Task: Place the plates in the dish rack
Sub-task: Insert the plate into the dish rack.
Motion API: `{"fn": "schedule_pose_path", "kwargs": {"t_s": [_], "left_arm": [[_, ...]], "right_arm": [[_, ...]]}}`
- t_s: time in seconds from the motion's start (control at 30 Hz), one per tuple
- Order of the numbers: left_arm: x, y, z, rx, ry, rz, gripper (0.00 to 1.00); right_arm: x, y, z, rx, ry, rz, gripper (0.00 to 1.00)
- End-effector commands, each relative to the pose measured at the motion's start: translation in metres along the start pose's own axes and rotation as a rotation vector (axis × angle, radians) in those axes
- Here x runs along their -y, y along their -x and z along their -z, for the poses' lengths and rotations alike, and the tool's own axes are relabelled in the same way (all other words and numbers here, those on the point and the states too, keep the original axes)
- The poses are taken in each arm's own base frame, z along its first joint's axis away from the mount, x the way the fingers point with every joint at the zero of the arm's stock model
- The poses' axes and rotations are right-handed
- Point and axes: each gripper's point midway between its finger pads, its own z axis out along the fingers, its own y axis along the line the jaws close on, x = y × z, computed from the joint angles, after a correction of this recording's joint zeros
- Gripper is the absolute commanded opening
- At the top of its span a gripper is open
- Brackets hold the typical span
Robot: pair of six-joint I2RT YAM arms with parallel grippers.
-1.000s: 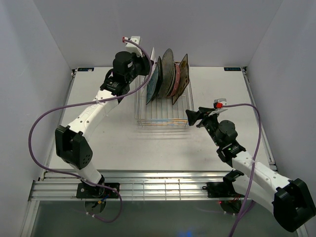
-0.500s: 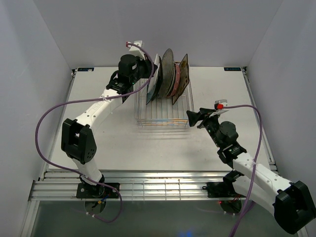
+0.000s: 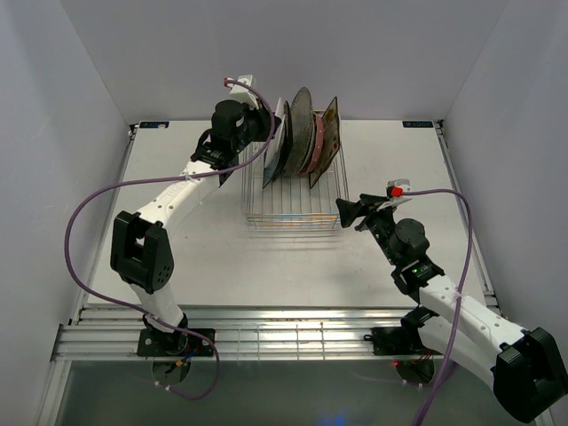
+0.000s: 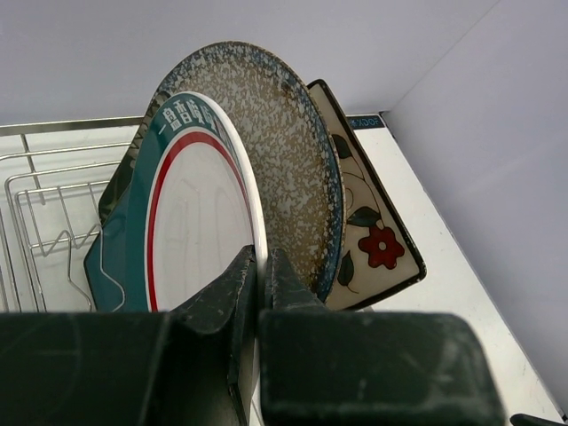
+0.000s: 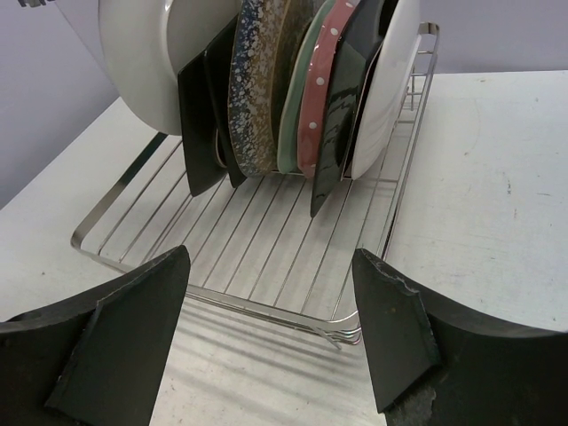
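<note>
The silver wire dish rack [image 3: 293, 211] [image 5: 257, 253] stands mid-table with several plates upright at its far end. My left gripper [image 3: 266, 126] [image 4: 264, 266] is shut on the rim of a white teal-rimmed plate [image 4: 195, 222] [image 3: 281, 122], held upright at the left end of that row. Behind it stand the grey speckled plate [image 4: 288, 151] and the cream floral square plate [image 4: 373, 240]. My right gripper [image 3: 349, 213] [image 5: 266, 328] hangs open over the rack's near right corner with nothing between its fingers. Its view shows the speckled [image 5: 257, 89], mint green [image 5: 297, 106], pink dotted [image 5: 321, 115], black [image 5: 344, 124] and white [image 5: 390, 89] plates.
The near half of the rack holds only bare wires [image 5: 231, 231]. White table [image 3: 390, 169] surrounds the rack, with walls close on three sides. A metal rail [image 3: 284, 333] runs along the near edge by the arm bases.
My left arm has moved down a little, lowering the held plate into the rack. The right arm has hardly moved.
</note>
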Motion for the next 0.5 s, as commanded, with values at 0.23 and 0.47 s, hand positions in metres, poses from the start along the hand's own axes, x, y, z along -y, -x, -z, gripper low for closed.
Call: {"fn": "schedule_pose_path", "kwargs": {"t_s": [0.23, 0.47], "left_arm": [[-0.032, -0.002, -0.021, 0.030, 0.048, -0.003, 0.00], [-0.057, -0.013, -0.026, 0.015, 0.086, -0.002, 0.00]], "right_arm": [[0.002, 0.010, 0.002, 0.043, -0.008, 0.019, 0.80], [0.003, 0.010, 0.002, 0.041, -0.010, 0.018, 0.80]]}}
